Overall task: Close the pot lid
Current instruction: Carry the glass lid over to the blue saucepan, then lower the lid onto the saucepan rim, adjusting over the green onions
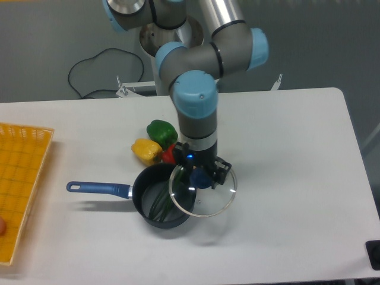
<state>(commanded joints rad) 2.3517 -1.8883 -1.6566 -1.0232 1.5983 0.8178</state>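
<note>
The pot (155,200) is a small dark saucepan with a long blue handle pointing left, standing about midway between the table's front and back. Green onion stalks lie inside it. The clear glass pot lid (203,193) with its blue knob hangs well above the table, its left edge overlapping the pot's right rim. My gripper (200,176) points straight down and is shut on the lid's blue knob. The lid sits mostly to the right of the pot, off centre.
Behind the pot lie a green pepper (161,130), a yellow pepper (146,151) and a red pepper (168,154), partly hidden by my arm. A yellow basket (21,178) sits at the left edge. A dark object (374,254) is at the front right corner.
</note>
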